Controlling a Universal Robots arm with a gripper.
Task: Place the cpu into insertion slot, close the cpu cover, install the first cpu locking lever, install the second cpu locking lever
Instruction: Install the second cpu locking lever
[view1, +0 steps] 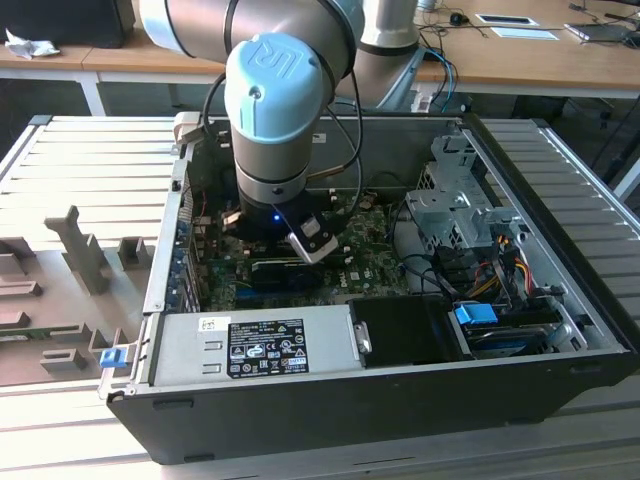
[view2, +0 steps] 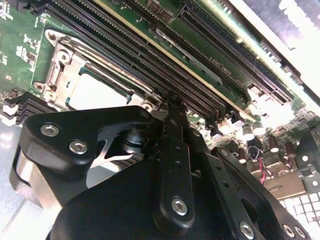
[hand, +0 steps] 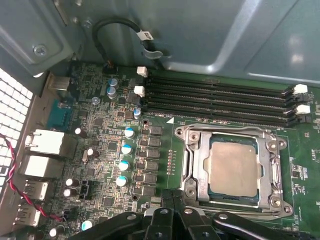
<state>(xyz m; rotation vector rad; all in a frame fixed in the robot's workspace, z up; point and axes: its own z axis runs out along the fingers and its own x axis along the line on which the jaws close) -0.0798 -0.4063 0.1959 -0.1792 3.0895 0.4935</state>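
In the first wrist view the cpu (hand: 234, 171) lies flat in the insertion slot (hand: 178, 131) on the green board, pale metal face up. The cpu cover (hand: 199, 167) lies flat around it as a silver frame. A thin metal lever (hand: 235, 214) runs along the socket side nearest my fingers. My gripper (hand: 174, 209) hovers just beside that edge, shut, with nothing between the fingers. In the second wrist view the gripper (view2: 167, 106) points at the board beside the cpu (view2: 95, 92) and the cover (view2: 67, 65). In the exterior view the arm's wrist (view1: 275, 150) reaches down into the open computer case (view1: 330, 410).
Long black memory slots (hand: 215, 97) run beside the socket. Blue-topped capacitors (hand: 125, 150) and a port block (hand: 45, 142) stand nearby. The case wall (hand: 210, 35) rises behind. A power supply (view1: 250, 345), a drive cage (view1: 455, 205) and cable bundles (view1: 490, 265) crowd the case.
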